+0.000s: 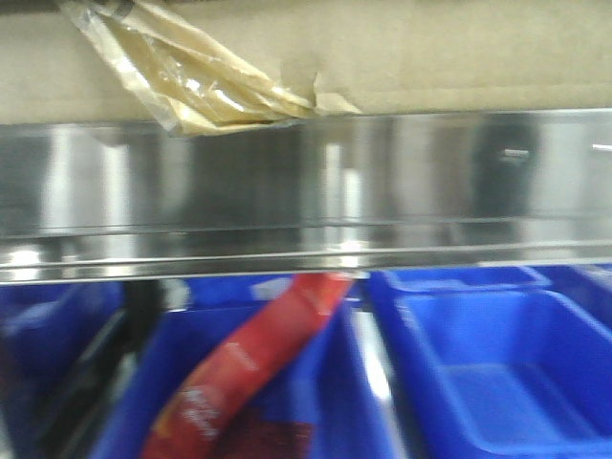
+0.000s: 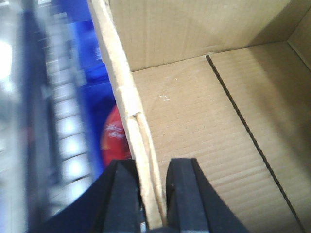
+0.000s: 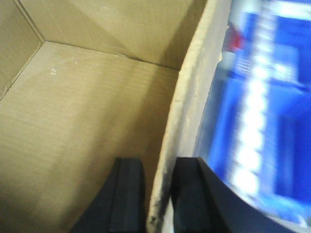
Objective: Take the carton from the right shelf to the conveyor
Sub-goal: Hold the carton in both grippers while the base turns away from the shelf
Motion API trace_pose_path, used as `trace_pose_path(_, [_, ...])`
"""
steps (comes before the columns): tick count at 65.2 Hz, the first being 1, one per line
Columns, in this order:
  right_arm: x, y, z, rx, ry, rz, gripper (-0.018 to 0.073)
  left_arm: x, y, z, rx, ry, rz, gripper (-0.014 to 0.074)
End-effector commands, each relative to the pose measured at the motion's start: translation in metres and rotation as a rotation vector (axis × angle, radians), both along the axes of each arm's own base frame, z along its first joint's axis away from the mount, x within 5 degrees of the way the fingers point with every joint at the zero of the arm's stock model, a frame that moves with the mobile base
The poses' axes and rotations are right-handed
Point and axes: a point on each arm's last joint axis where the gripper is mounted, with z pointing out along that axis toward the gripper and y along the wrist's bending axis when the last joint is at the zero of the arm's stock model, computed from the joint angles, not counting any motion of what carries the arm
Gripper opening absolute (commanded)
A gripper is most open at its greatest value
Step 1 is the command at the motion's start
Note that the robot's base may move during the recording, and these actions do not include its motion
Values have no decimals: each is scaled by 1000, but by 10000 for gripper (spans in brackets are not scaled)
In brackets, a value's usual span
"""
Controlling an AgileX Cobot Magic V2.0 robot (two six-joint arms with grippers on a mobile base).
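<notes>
Cardboard, plain brown and corrugated, makes up the carton (image 2: 204, 126), which is open, its bare inside facing both wrist cameras. On the left, the left gripper (image 2: 154, 201) is closed narrowly on the carton's left wall, one black finger (image 2: 121, 194) outside and the other inside, the wall's edge standing upright between them and running from near to far. Outside that wall, blurred, lie blue bins (image 2: 92, 73) and a red packet (image 2: 114, 136). From the front camera, the carton (image 1: 430, 57) fills the top of the frame; its visible face runs left to right and passes out of view at both ends, so its full length cannot be judged. Yellowed tape (image 1: 191, 86) hangs peeled and crumpled from its left part. Directly below is a steel shelf (image 1: 306, 191); whether the carton rests on it cannot be told. Under the shelf, the red packet (image 1: 258, 373) leans tilted in the blue bins (image 1: 497, 363). On the right, the right gripper (image 3: 158, 196) is likewise clamped on the carton's (image 3: 87, 111) right wall, one finger on each side.
</notes>
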Motion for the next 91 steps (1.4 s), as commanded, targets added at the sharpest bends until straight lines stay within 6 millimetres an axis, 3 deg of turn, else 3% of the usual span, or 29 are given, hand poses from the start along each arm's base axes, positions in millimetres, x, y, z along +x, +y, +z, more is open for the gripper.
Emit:
trace_pose_path(1, [-5,-3,8,-5,-76,13,-67,-3,5,5,24,-43,1,-15])
trace_pose_path(91, [-5,-3,8,-5,-76,13,-67,-3,5,5,24,-43,1,-15])
